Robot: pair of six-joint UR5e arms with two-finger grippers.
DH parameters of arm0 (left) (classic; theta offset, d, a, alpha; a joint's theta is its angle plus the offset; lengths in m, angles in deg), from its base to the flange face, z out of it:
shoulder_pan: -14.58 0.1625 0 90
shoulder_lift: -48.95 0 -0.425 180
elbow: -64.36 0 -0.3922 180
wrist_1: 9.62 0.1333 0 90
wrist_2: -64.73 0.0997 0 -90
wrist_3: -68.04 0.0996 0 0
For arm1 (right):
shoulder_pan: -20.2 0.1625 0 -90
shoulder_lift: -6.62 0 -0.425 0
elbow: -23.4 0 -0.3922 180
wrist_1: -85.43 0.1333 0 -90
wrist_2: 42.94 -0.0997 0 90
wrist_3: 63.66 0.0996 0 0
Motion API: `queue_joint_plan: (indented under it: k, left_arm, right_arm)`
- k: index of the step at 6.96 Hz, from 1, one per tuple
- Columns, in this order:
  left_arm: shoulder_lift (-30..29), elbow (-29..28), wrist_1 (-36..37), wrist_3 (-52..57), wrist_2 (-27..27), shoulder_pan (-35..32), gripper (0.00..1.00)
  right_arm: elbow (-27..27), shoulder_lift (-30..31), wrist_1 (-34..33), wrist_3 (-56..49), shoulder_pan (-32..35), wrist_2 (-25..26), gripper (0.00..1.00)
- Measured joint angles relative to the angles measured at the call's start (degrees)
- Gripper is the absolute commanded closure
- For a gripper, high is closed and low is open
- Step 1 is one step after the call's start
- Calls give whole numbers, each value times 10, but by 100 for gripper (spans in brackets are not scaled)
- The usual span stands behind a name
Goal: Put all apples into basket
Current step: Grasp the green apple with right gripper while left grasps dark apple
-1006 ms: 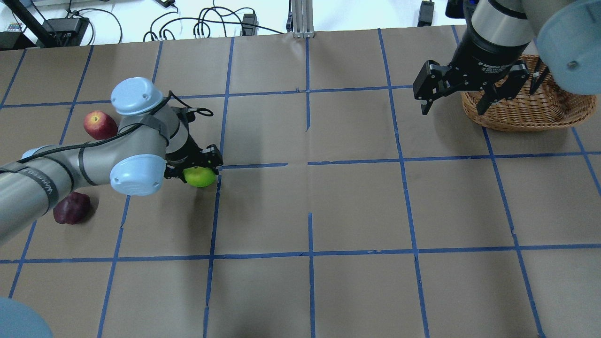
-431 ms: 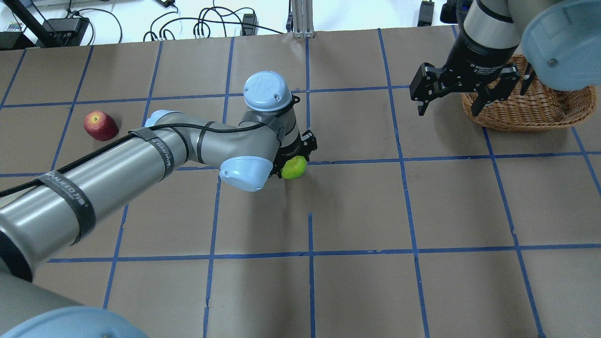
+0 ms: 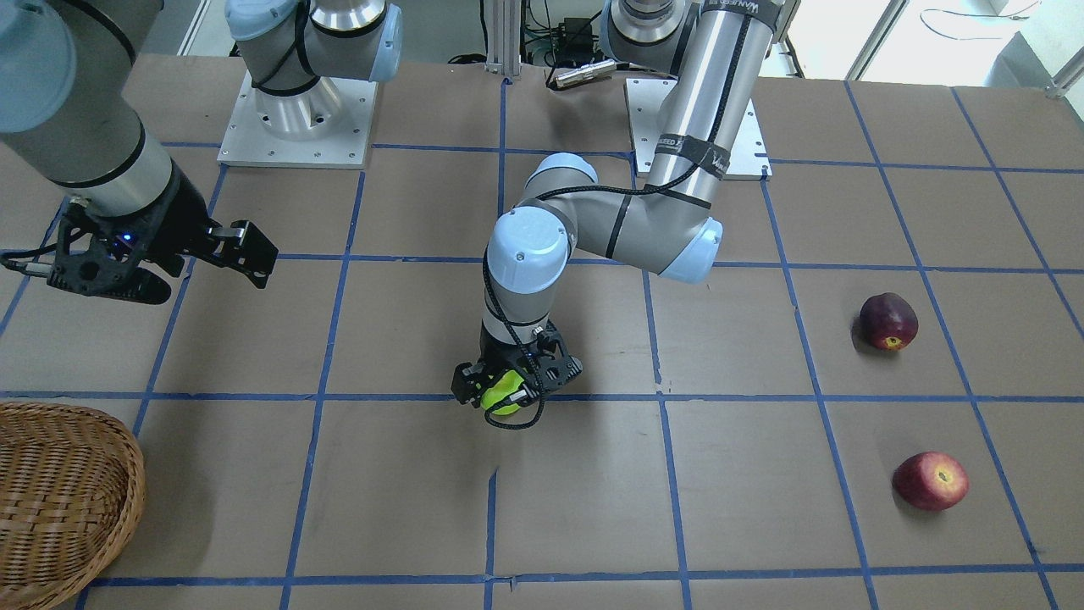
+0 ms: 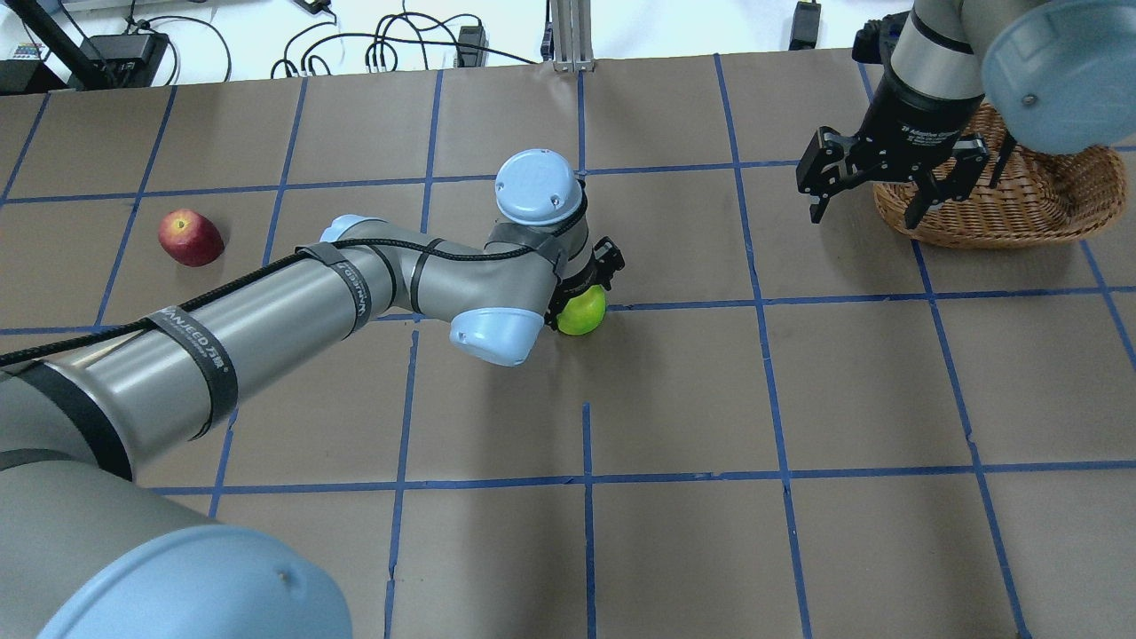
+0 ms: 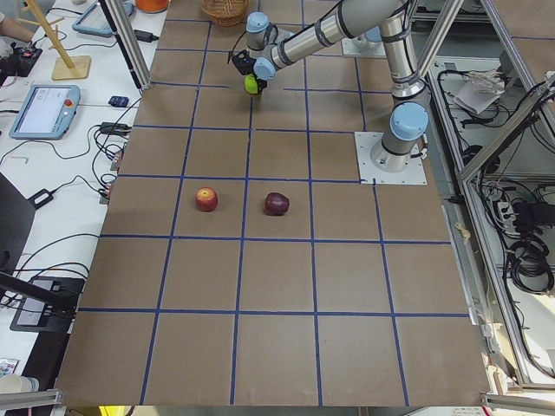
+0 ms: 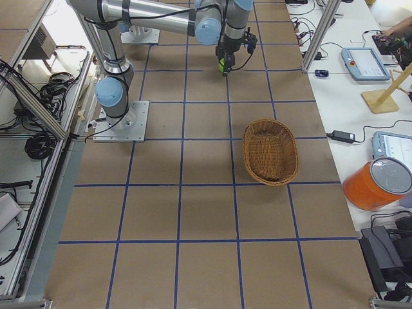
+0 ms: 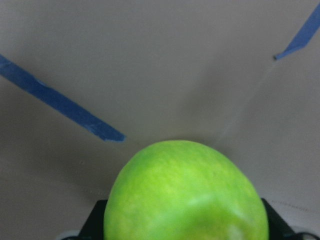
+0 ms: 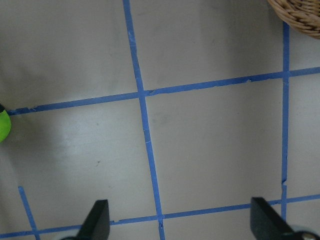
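My left gripper [image 4: 587, 297] is open around the lime green apple [image 4: 581, 313], low over the middle of the table. The apple also shows in the front view [image 3: 503, 395] and fills the left wrist view [image 7: 185, 195]. The red apple [image 4: 189, 238] lies at the far left. The maroon apple [image 3: 887, 321] lies nearer the robot; my left arm hides it in the overhead view. The wicker basket [image 4: 1012, 209] stands at the far right. My right gripper [image 4: 865, 206] is open and empty, just left of the basket.
The table is brown paper with a grid of blue tape lines. Cables and power bricks [image 4: 382, 44] lie beyond the far edge. The right wrist view shows the basket rim [image 8: 300, 12] at its top right corner and bare paper between the fingers.
My left arm has swung right, carrying the green apple from the table's left part to its middle. The right gripper has moved down slightly and stays open.
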Motion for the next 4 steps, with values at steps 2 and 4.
queue_joint_plan:
  k: [2, 4]
  left_arm:
    - [56, -37, -133, 101, -2, 51, 6]
    - [110, -46, -255, 350, 33, 161, 6]
  right_arm:
    - [-12, -4, -34, 24, 7, -26, 0]
    - [-23, -31, -74, 119, 79, -53, 0]
